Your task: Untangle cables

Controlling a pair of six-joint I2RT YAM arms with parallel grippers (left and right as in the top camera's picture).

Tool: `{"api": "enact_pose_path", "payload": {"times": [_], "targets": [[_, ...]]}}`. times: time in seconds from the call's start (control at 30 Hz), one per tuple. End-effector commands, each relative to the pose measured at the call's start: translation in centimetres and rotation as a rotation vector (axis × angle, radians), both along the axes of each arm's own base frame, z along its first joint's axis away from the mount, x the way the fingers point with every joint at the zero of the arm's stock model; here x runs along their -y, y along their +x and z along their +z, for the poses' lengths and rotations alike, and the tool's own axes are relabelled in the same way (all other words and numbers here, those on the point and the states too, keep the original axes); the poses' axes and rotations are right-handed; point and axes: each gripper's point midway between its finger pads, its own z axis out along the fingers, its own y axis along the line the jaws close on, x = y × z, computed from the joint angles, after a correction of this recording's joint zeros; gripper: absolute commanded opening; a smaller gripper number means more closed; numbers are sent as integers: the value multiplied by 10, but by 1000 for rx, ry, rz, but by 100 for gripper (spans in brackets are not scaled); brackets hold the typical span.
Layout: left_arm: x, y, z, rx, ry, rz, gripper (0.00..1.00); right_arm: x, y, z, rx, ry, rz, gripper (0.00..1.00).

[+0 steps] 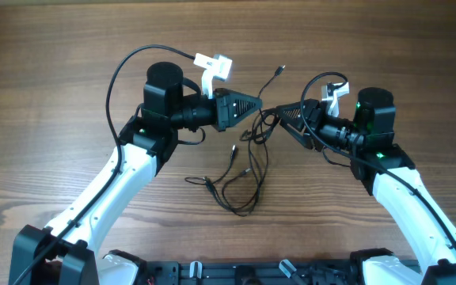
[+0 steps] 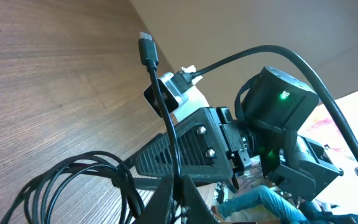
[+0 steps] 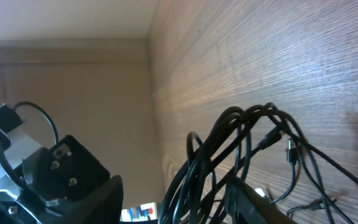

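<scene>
Squarely in left pincer, black cables

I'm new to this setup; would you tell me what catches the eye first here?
A tangle of thin black cables hangs over the middle of the brown wooden table, strung between the two gripper tips that nearly meet. The left gripper is shut on one cord, whose plug end sticks up, and a bundle passes between the parted fingers of the right gripper.
</scene>
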Motion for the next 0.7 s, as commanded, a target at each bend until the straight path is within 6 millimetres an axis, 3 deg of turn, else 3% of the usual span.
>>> {"api": "enact_pose_path", "payload": {"times": [0.0, 0.23, 0.27, 0.33, 0.37, 0.4, 0.43, 0.47, 0.53, 0.67], "targets": [[3, -5, 17, 36, -24, -23, 4, -9, -5, 3, -5, 20, 45, 54], [12, -10, 29, 101, -52, -52, 4, -27, -13, -1, -3, -6, 74, 39], [15, -13, 29, 101, -52, -61, 4, -27, -12, -2, -3, -15, 64, 35], [18, -15, 28, 94, -50, -69, 4, -26, -10, -4, -2, -28, 49, 10], [17, -16, 26, 83, -45, -69, 5, -26, -9, -5, 4, -35, 45, 5], [17, -16, 23, 69, -37, -67, 9, -25, -8, -6, 6, -44, 41, 4], [15, -15, 17, 49, -20, -57, 23, -24, -8, -8, 36, -67, 50, 4], [12, -14, 10, 29, -1, -47, 29, -23, -8, -9, 59, -87, 60, 4], [3, -11, -10, -7, 70, -15, 36, -20, -10, -19, 85, -148, 74, 4], [-24, 6, -42, -59, 199, 108, 42, 12, -15, -67, 29, -416, 16, 4]]}}
